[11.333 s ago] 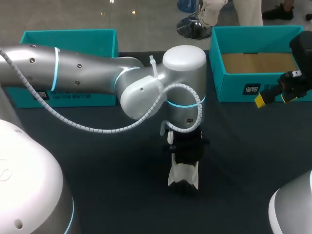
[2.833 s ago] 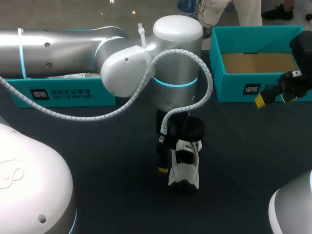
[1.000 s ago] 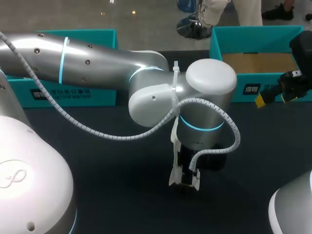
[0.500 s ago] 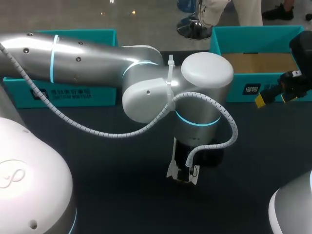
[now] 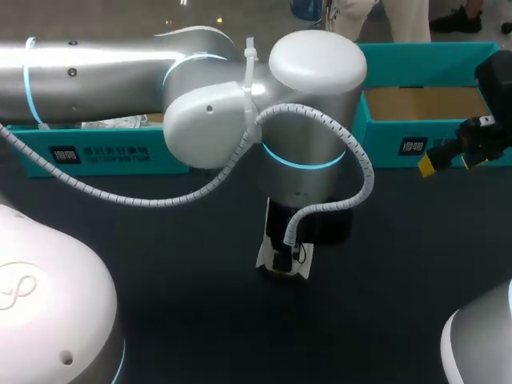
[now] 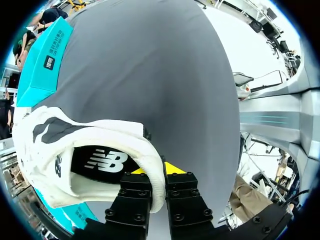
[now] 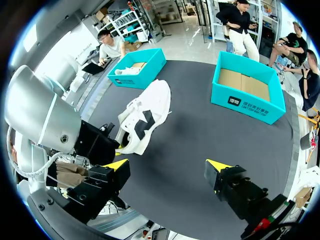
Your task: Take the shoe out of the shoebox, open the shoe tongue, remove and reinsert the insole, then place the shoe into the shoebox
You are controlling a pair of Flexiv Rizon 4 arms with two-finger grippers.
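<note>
At the left of the dark surface [image 5: 160, 264] stands a teal box with paper [image 5: 104, 148], crumpled white sheets inside. Its front wall carries a small black label and a line of dark print, too small to make out. The left arm [image 5: 120, 72] comes in above this box and hangs its wrist over the middle of the surface, hiding most of the shoe [image 5: 282, 260]; only white edges show beneath it.

In the left wrist view the left fingers [image 6: 171, 169] stand narrow, pinching the shoe's white padded collar from both sides, and the rest of the shoe reaches ahead of them and off to one side. A white logo sits on the black lining inside the opening, and a smaller dark one on the white flank. Whether the sole touches the surface cannot be told.

At the right stands a teal box with a brown floor [image 5: 424, 104], with a black label bearing white characters on its front wall. Beside its front corner the right fingers [image 5: 428, 166] are spread wide with nothing between them, well apart from the shoe.
</note>
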